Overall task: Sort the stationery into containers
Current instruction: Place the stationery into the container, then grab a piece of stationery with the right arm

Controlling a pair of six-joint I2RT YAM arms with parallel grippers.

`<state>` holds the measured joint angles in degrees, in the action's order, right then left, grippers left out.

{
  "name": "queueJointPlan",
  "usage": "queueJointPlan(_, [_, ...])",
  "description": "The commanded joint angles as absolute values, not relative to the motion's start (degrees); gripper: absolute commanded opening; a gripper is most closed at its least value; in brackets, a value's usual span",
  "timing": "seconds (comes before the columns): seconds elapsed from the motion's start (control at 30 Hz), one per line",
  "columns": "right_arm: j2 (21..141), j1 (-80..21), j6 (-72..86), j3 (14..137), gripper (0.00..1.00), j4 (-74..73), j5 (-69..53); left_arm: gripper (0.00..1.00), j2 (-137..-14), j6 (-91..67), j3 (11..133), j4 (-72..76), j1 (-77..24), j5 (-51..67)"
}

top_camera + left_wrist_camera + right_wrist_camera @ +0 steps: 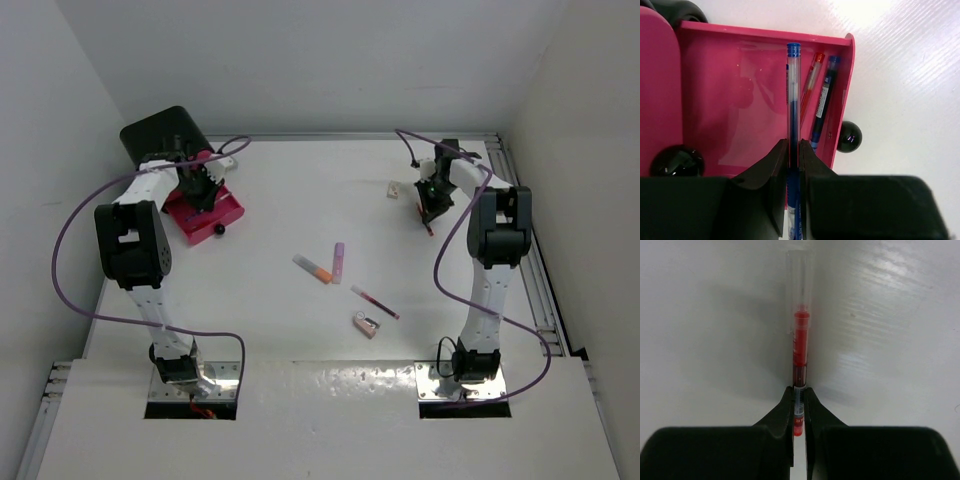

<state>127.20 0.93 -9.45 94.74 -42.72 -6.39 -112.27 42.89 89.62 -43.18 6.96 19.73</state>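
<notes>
My left gripper (793, 147) is shut on a blue pen (793, 90) and holds it over the open pink drawer (740, 100). In the drawer a red pen (811, 82) and a dark blue pen (824, 102) lie along its right wall. In the top view this gripper (198, 190) hangs over the drawer (232, 212), in front of the black cabinet (160, 130). At the far right of the table my right gripper (430, 215) is shut on a red pen (800, 345), whose clear cap points away from the fingertips (790, 395).
An orange-and-white marker (312, 267), a lilac marker (338, 262), another red pen (374, 301) and a pinkish eraser (367, 324) lie mid-table. A white eraser (396, 187) lies left of the right gripper. The drawer's black knob (849, 136) sticks out at its front.
</notes>
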Motion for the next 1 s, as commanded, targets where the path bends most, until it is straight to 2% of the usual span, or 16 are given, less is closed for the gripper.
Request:
queueJointPlan(0.0, [123.1,0.5,-10.4,95.9,0.00,-44.5,-9.4,0.09,-109.5,44.6,88.2,-41.4,7.6,19.6])
queueJointPlan(0.03, [122.6,0.5,-10.3,96.1,0.00,-44.9,-9.8,0.11,-109.6,44.6,88.1,-41.2,7.7,18.6])
queueJointPlan(0.07, [122.3,0.5,-10.4,96.1,0.00,-45.6,-10.5,0.19,-109.5,44.7,87.6,-40.8,7.6,18.2])
queueJointPlan(0.17, [121.2,0.5,-10.6,96.4,0.00,-46.7,-12.3,0.30,-109.2,45.5,86.7,-39.9,7.6,17.1])
queueJointPlan(0.37, [119.5,-2.0,-11.1,98.2,0.00,-50.1,-16.5,0.41,-106.8,45.7,86.3,-38.4,7.8,17.0])
queueJointPlan(0.5, [120.1,-3.2,-10.8,102.7,0.00,-55.4,-23.1,0.48,-99.6,44.0,86.7,-34.7,7.5,24.1])
queueJointPlan(0.63, [119.5,-4.0,-8.1,105.2,0.00,-60.5,-33.5,0.50,-91.6,47.4,87.1,-34.2,2.8,29.5])
queueJointPlan(0.77, [118.7,-6.6,-6.8,105.2,0.00,-64.0,-45.1,0.50,-84.7,57.6,82.4,-34.7,-8.5,32.8])
queueJointPlan(0.97, [120.1,-11.2,-9.3,109.1,0.00,-71.5,-52.8,0.50,-78.6,62.7,76.5,-33.4,-23.1,32.3])
